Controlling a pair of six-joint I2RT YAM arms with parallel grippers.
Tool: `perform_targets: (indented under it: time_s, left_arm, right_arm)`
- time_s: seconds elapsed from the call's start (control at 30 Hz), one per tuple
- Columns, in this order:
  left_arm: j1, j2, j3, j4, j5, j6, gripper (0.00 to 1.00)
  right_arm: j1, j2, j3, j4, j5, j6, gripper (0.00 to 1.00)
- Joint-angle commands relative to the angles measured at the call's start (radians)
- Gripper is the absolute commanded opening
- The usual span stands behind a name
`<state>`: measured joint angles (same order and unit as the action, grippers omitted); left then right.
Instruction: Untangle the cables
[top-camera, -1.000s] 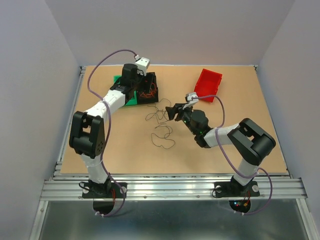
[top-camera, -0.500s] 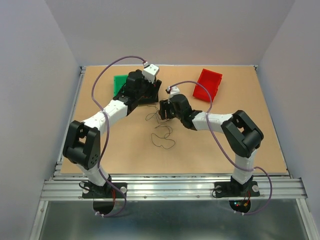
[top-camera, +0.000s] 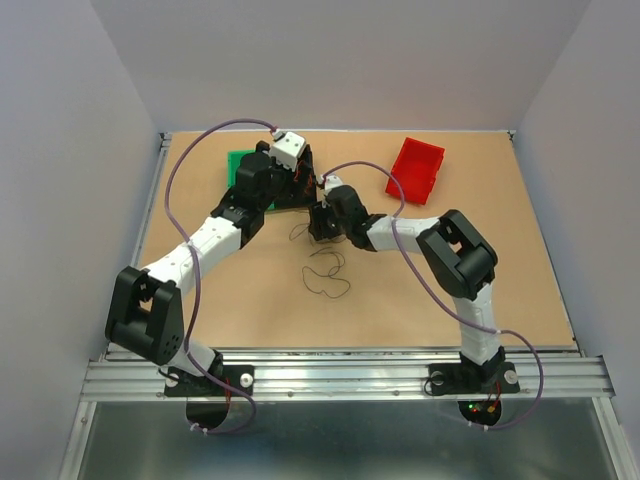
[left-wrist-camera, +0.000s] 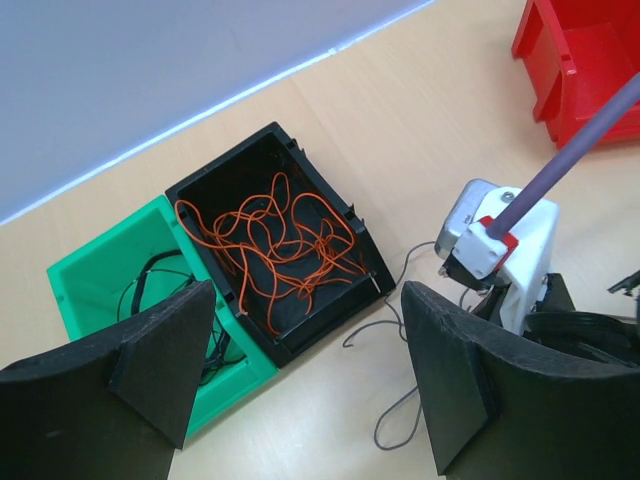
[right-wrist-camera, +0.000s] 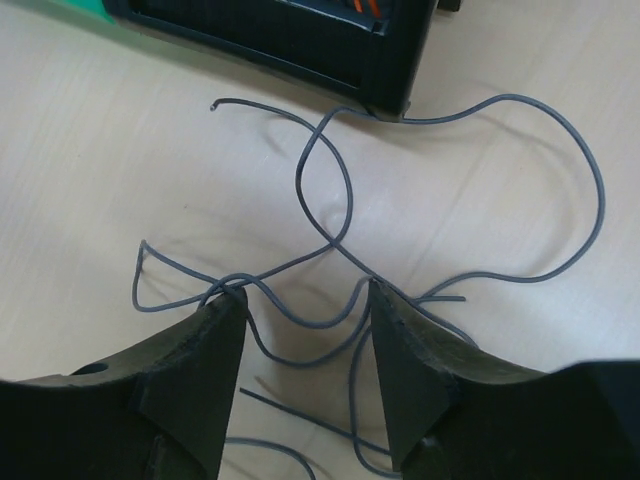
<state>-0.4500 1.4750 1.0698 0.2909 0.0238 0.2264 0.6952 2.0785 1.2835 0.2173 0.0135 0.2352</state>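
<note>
Right wrist view: the right gripper (right-wrist-camera: 305, 300) stands partly open and holds nothing, low over the table (right-wrist-camera: 80, 150). The grey cables (right-wrist-camera: 333, 240) lie loose on the table. Several tangled strands cross the gap between the two fingers, and one loop meets the tip of the finger (right-wrist-camera: 190, 380) on the view's left. We cannot tell whether the fingers touch the table. Just beyond the tangle stands a corner of the black bin (right-wrist-camera: 390, 70), with one strand running up against it.

In the left wrist view, the left gripper (left-wrist-camera: 308, 295) is wide open and empty, above the black bin, which holds the orange cables (left-wrist-camera: 285, 245). The green bin (left-wrist-camera: 80, 290), touching the black bin, holds the black cables (left-wrist-camera: 140, 285). The red bin (left-wrist-camera: 580, 70) stands well apart. In the top view, the grey cables spread from the right gripper toward the arm bases.
</note>
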Motion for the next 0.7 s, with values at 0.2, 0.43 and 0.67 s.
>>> perform_targets:
  time_s: [0.2, 0.43, 0.67]
  left_arm:
    - [-0.004, -0.041, -0.054, 0.099, -0.001, 0.002, 0.86]
    - [-0.012, -0.013, -0.090, 0.136, 0.142, 0.005, 0.86]
    - [-0.013, -0.030, -0.142, 0.177, 0.336, 0.037, 0.87]
  right_arm:
    - [0.004, -0.043, 0.004, 0.025, 0.025, -0.001, 0.00]
    - [0.004, -0.296, -0.240, 0.174, 0.052, 0.015, 0.01]
    - [0.004, -0.431, -0.334, 0.160, 0.063, 0.000, 0.01]
